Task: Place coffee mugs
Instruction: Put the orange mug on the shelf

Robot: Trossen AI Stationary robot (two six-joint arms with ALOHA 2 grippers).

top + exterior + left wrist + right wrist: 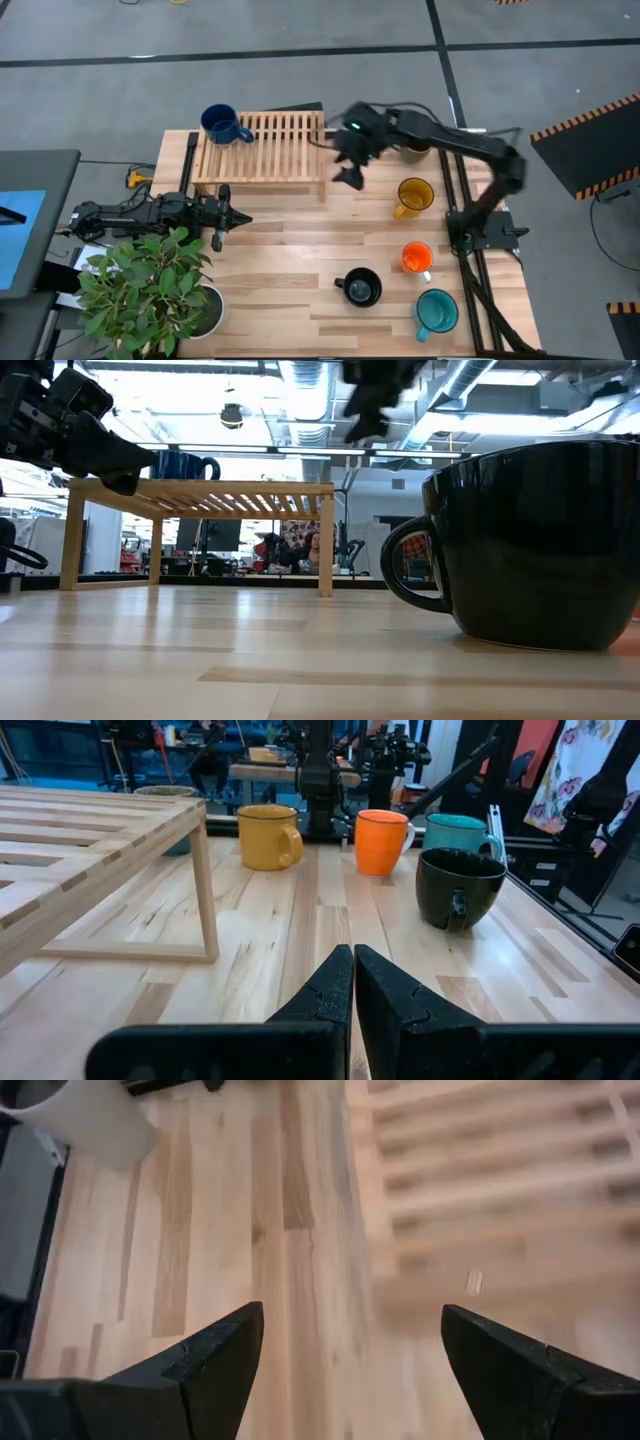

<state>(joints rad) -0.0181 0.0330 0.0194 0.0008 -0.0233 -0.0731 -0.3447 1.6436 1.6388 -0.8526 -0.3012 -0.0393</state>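
Note:
The dark blue mug [222,124] [186,464] stands on the far left corner of a wooden slatted rack [262,150]. On the table's right side stand the yellow mug [414,195] [268,837], orange mug [417,258] [380,842], black mug [360,287] [540,540] and teal mug [436,312] [460,832]. The olive-brown mug [416,151] is half hidden under the right arm. My right gripper [348,176] [350,1350] hangs open and empty above the table by the rack's right end. My left gripper [216,217] [352,982] is shut, near the rack's near edge.
A leafy plant in a white pot [150,290] [85,1120] fills the near left corner. The rack [200,490] stands on legs, with open space beneath it. Bare tabletop [290,250] lies between the rack and the black mug. A dark frame [470,230] runs along the right edge.

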